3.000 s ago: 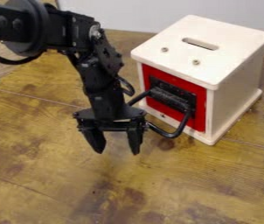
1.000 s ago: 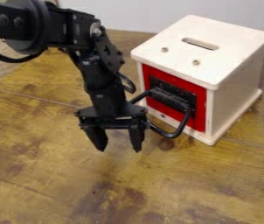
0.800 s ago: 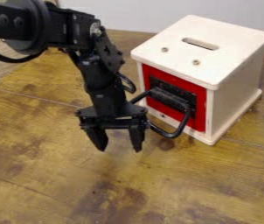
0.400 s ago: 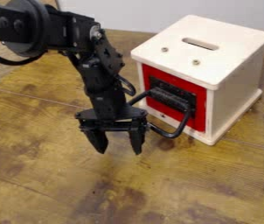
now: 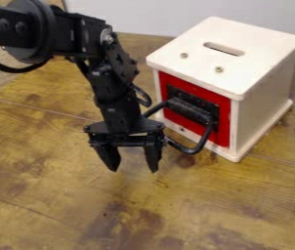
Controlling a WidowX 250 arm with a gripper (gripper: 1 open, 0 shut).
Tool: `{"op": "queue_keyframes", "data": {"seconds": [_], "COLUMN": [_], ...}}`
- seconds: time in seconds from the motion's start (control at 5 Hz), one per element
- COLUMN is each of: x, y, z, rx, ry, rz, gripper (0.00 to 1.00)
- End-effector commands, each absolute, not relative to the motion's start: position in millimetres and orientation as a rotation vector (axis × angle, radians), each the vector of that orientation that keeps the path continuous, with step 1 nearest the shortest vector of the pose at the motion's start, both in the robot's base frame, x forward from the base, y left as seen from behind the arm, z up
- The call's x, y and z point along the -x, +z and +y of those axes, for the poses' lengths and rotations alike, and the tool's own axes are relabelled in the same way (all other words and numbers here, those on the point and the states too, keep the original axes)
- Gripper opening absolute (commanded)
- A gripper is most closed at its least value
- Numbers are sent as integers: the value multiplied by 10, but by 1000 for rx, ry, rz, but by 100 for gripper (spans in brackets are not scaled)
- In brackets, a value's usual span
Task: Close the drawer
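Observation:
The drawer (image 5: pixel 187 110) shows as a red front panel in the white cabinet (image 5: pixel 229 73), with a large black loop handle (image 5: pixel 198 131) sticking out toward the front left. I cannot tell how far it stands out from the cabinet. My gripper (image 5: pixel 125 158) hangs on the black arm just left of the handle, close above the table, fingers pointing down. It is open, with nothing between its fingers, and the right finger (image 5: pixel 150 156) stands a little apart from the handle.
The worn wooden table (image 5: pixel 59 205) spreads out in front and to the left. The black arm (image 5: pixel 59 39) reaches in from the upper left. The cabinet has a slot in its top (image 5: pixel 224 47).

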State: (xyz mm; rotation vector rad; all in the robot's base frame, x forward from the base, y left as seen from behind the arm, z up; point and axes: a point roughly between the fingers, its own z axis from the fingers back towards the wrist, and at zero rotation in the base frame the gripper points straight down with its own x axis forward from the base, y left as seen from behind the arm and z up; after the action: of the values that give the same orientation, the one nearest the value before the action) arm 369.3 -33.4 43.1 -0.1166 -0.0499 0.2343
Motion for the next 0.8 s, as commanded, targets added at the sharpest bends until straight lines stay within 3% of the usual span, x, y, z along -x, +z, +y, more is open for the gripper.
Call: {"op": "queue_keyframes", "data": {"seconds": [0.0, 0.6], "x": [-3751, -3790], "y": [597, 618], "z": [-320, -356], "rx": [126, 126], "ry": [238, 225], "rz": [-92, -91], "gripper": [100, 100]}}
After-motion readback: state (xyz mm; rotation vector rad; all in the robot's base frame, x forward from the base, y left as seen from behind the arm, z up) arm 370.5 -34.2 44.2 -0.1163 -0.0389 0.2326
